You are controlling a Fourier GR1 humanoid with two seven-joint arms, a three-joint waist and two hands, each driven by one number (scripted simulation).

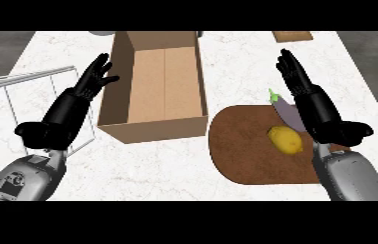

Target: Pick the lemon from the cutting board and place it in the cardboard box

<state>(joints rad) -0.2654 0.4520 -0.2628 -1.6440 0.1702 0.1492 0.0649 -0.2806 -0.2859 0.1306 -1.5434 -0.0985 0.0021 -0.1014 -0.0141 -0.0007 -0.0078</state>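
Observation:
A yellow lemon [285,139] lies on the right part of a dark brown cutting board [247,153]. Beside it, toward the back, sits a purple eggplant [287,112] with a green stem, partly hidden by my right forearm. An open cardboard box [155,123] stands left of the board, empty inside. My right hand [291,72] is open, fingers straight, above the counter behind the eggplant and lemon, touching neither. My left hand [94,78] is open too, just left of the box's left wall.
A wire rack [29,95] lies at the left edge of the white marble counter [162,168]. A small brown board [292,36] sits at the back right, and a grey object [100,33] peeks in behind the box.

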